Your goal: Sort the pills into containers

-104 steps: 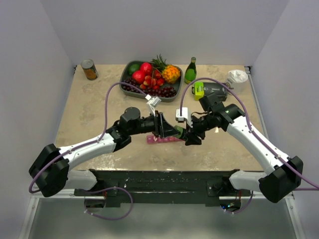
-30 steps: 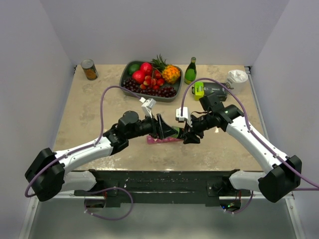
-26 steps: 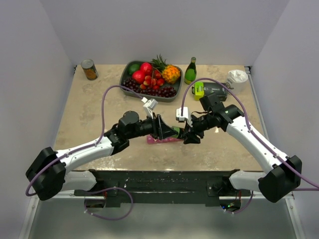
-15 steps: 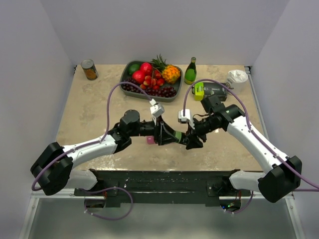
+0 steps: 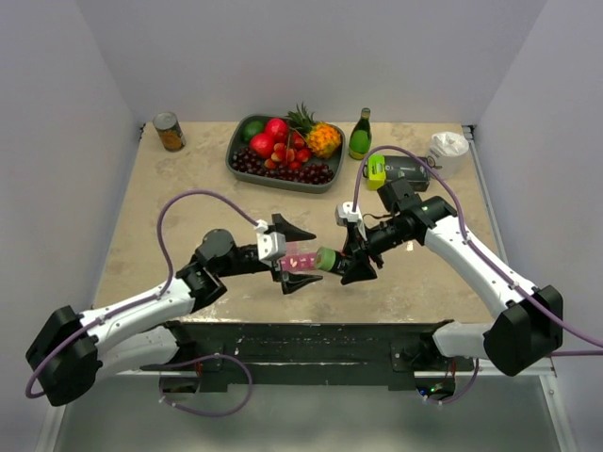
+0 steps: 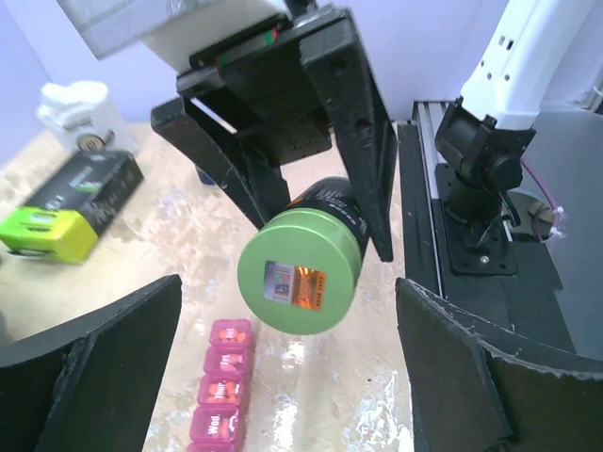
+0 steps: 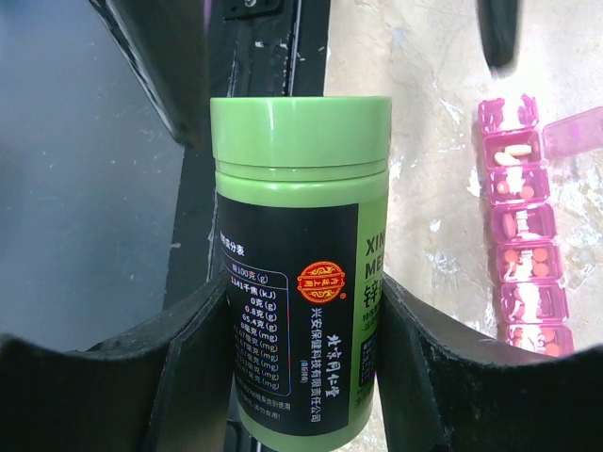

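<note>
My right gripper [image 5: 350,256] is shut on a dark bottle with a green cap [image 5: 327,258] and holds it sideways above the table, cap pointing left. In the right wrist view the bottle [image 7: 300,282] fills the space between my fingers. My left gripper [image 5: 288,254] is open, its jaws wide on either side of the cap without touching it; the cap [image 6: 300,281] faces its camera. The pink pill organizer [image 5: 301,261] lies on the table below the bottle. It holds orange pills [image 6: 221,395], and one end lid stands open [image 7: 575,132].
A tray of fruit [image 5: 247,125] stands at the back middle, a can [image 5: 170,132] at the back left, a green glass bottle [image 5: 360,134] beside the tray. A green and black box [image 5: 396,171] and a white crumpled object [image 5: 448,146] lie at the back right.
My left arm has drawn back to the left and towards the near edge, and its gripper now stands open just off the cap. My right gripper still holds the bottle.
</note>
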### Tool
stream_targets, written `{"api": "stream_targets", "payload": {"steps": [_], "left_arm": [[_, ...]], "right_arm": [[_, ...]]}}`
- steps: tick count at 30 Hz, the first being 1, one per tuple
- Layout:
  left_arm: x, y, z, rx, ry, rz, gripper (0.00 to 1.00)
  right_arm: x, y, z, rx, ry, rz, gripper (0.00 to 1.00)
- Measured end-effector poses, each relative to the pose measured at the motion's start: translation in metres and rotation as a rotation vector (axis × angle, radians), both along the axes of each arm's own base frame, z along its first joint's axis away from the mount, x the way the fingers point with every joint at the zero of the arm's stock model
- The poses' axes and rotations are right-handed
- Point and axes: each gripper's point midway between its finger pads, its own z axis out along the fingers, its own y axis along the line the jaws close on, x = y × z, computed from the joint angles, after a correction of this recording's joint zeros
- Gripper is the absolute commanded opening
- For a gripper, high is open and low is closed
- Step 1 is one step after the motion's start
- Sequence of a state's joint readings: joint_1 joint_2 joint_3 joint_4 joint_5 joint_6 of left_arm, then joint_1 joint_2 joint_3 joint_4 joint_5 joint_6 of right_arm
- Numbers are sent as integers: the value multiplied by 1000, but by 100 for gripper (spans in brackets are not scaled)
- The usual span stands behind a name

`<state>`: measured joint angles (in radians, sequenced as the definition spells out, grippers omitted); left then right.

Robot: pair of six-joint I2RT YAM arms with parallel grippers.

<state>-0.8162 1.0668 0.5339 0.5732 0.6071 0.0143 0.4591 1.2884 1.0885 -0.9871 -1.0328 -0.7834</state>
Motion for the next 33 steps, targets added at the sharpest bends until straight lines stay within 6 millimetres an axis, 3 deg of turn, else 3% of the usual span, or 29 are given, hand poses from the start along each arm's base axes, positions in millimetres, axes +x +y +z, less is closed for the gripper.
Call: {"api": "stream_targets", "payload": {"steps": [6, 9, 17, 20, 22, 23, 26, 27, 31, 33], "left_arm": [[-11, 20, 19, -74, -112, 18, 99], [-12, 21, 21, -66, -151, 13, 99], [3, -8, 4, 62, -151, -79, 98], [5, -15, -2, 95, -148, -114, 90], [5, -18, -7, 119, -143, -142, 68], [4, -20, -8, 129, -141, -153, 50], [1, -23, -16, 166, -119, -202, 27], [0, -24, -17, 174, -119, -213, 4], [0, -23, -20, 190, -109, -222, 0], [-1, -23, -20, 189, -106, -219, 0]], "right_arm": [[1, 1, -1, 11, -7, 4, 0], [0, 1, -2, 10, -5, 4, 0], [1, 1, -2, 11, -8, 4, 0], [1, 1, -2, 13, -13, 4, 0], [1, 2, -1, 17, -19, 4, 0], [1, 2, -1, 17, -19, 4, 0], [4, 0, -3, 9, -34, 0, 0], [4, 0, -4, 6, -36, -3, 0], [4, 0, -7, 1, -31, -6, 0], [5, 0, -8, 0, -32, -9, 39]]}}
